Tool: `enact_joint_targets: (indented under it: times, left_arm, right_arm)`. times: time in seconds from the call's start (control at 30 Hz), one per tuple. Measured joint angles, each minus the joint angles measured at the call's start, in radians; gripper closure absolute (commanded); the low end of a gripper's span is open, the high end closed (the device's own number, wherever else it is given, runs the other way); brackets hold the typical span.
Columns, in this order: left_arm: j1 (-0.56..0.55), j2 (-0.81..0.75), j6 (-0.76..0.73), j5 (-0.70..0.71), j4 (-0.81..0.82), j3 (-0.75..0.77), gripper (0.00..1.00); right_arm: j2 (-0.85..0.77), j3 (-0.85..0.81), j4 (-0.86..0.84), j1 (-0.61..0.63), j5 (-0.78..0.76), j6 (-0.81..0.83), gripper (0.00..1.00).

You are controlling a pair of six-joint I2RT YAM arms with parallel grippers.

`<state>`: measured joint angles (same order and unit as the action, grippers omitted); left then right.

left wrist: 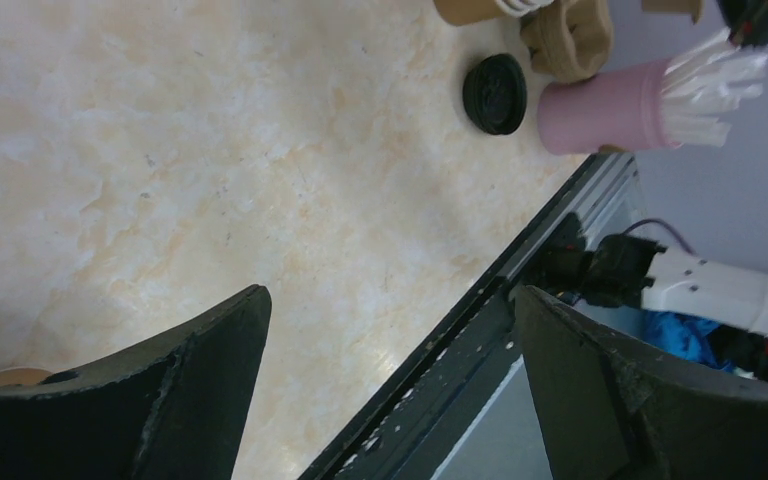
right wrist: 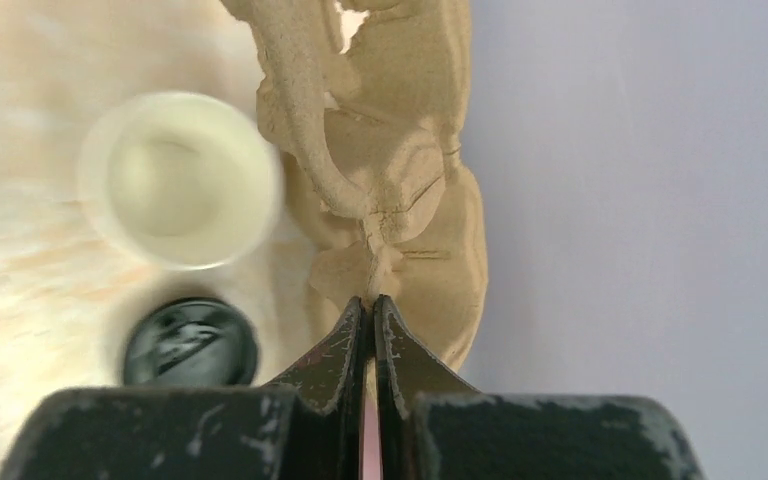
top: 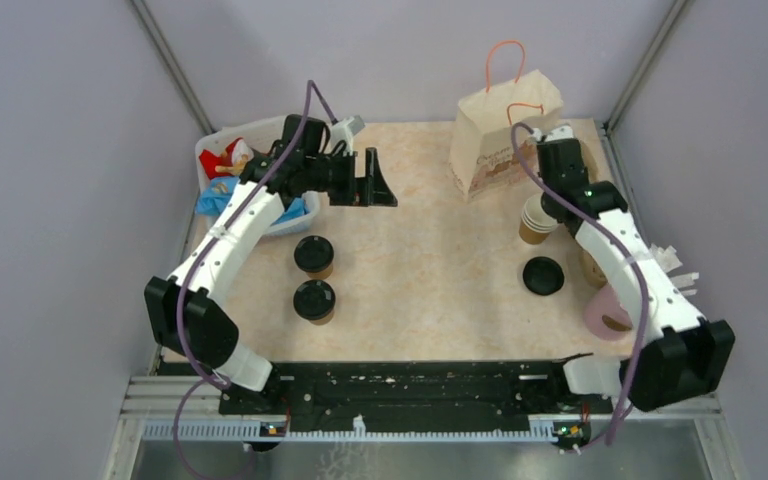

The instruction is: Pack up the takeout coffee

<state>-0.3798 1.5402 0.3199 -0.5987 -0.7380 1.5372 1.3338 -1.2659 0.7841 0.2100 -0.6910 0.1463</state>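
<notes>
Two lidded cups (top: 314, 278) stand on the bench (top: 430, 260); the left end effector (top: 380, 183) is spread and the right end effector (right wrist: 372, 305) is pressed together.
The cups sit one behind the other, well apart from the left end effector, on its base-ward side. The right end effector's tips meet the edge of the tray (right wrist: 400, 180); whether they pinch it cannot be told. An open cup (right wrist: 180, 180) and a loose lid (right wrist: 190, 345) lie to its left.

Closed right hand (right wrist: 371, 302) apparently touches the pulp tray (right wrist: 405, 170).
</notes>
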Motion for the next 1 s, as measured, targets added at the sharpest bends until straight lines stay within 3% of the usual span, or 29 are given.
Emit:
enact_joint_targets:
  times: [0.17, 0.33, 0.5, 0.77, 1.0]
  left_arm:
    - [0.041, -0.035, 0.169, -0.063, 0.096, -0.018, 0.05]
    - [0.075, -0.135, 0.39, -0.152, 0.233, -0.059, 0.16]
    - [0.074, -0.192, 0.527, -0.216, 0.291, -0.072, 0.21]
    - [0.075, -0.281, 0.549, -0.174, 0.2, -0.103, 0.34]
    - [0.077, -0.288, 0.531, -0.118, 0.118, -0.102, 0.45]
  right_arm:
    - [-0.159, 0.001, -0.098, 0.241, 0.101, 0.147, 1.0]
    - [-0.289, 0.077, -0.234, 0.549, 0.192, 0.312, 1.0]
    - [-0.269, 0.122, -0.291, 0.782, 0.22, 0.404, 1.0]
    - [-0.2, 0.142, -0.358, 0.938, 0.187, 0.41, 1.0]
    - [-0.185, 0.142, -0.401, 0.966, 0.146, 0.399, 1.0]
